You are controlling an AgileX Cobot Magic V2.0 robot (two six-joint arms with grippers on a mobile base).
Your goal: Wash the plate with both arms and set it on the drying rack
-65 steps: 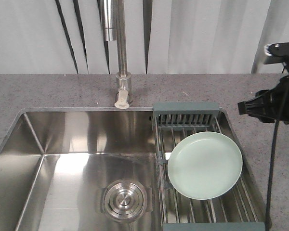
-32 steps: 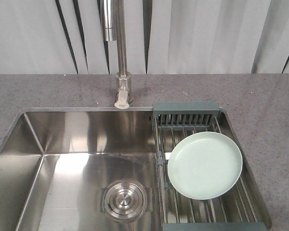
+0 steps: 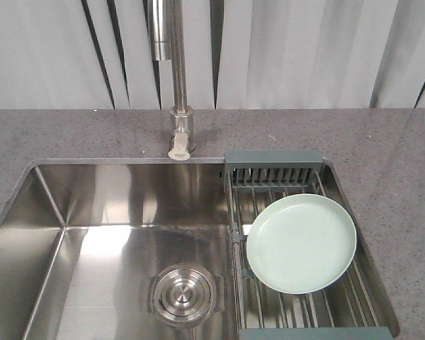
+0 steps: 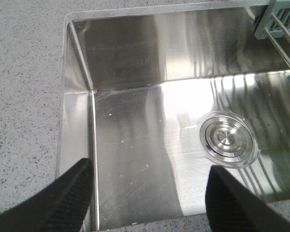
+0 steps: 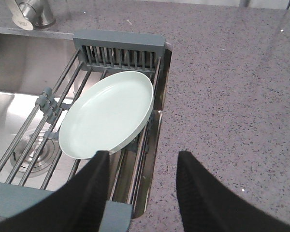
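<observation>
Across the speckled grey surface (image 3: pixel 71 134) sits a stainless sink (image 3: pixel 120 205) with a round steel drain (image 3: pixel 183 293) in its floor and a tap (image 3: pixel 178 85) behind it. Over the sink's right end lies the drying rack (image 3: pixel 273 168) (metal rods, grey-green frame), bearing the plate (image 3: pixel 302 243), slightly tilted. Left pincer (image 4: pixel 147 193) hangs open in front of the sink; right pincer (image 5: pixel 142 193) hangs open well away from the plate, holding nothing.
</observation>
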